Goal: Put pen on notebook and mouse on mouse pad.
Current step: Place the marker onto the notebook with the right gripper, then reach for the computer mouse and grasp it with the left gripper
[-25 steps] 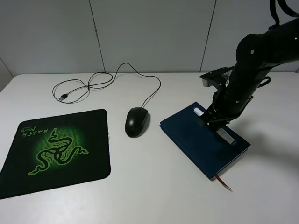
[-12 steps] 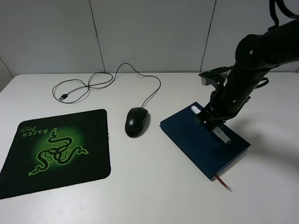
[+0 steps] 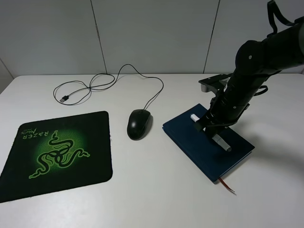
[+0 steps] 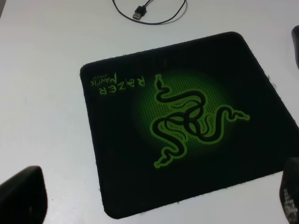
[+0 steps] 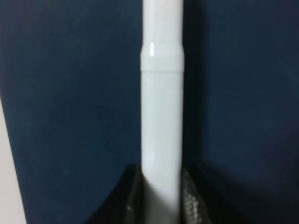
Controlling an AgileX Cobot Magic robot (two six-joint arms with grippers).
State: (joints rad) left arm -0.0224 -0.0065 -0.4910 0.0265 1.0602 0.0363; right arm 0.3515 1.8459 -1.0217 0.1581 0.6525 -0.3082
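The white pen (image 3: 223, 143) lies slantwise just over the navy notebook (image 3: 187, 135), and my right gripper (image 3: 211, 128) is shut on its middle. The right wrist view shows the pen (image 5: 161, 107) pinched between the fingers (image 5: 134, 198) against the notebook cover (image 5: 70, 93); I cannot tell whether it touches. The black mouse (image 3: 138, 123) sits on the table between the notebook and the mouse pad (image 3: 57, 149). My left gripper (image 4: 156, 203) hangs open short of the mouse pad (image 4: 187, 121), its fingertips wide apart. The exterior view does not show the left arm.
The mouse cable (image 3: 95, 84) loops across the back of the white table and ends in a USB plug (image 4: 140, 10) beyond the pad. A reddish ribbon (image 3: 229, 186) sticks out of the notebook's near end. A grey wall stands behind the table.
My right gripper has shifted a little to the left across the notebook with the pen in it. Mouse, pad and notebook have not moved.
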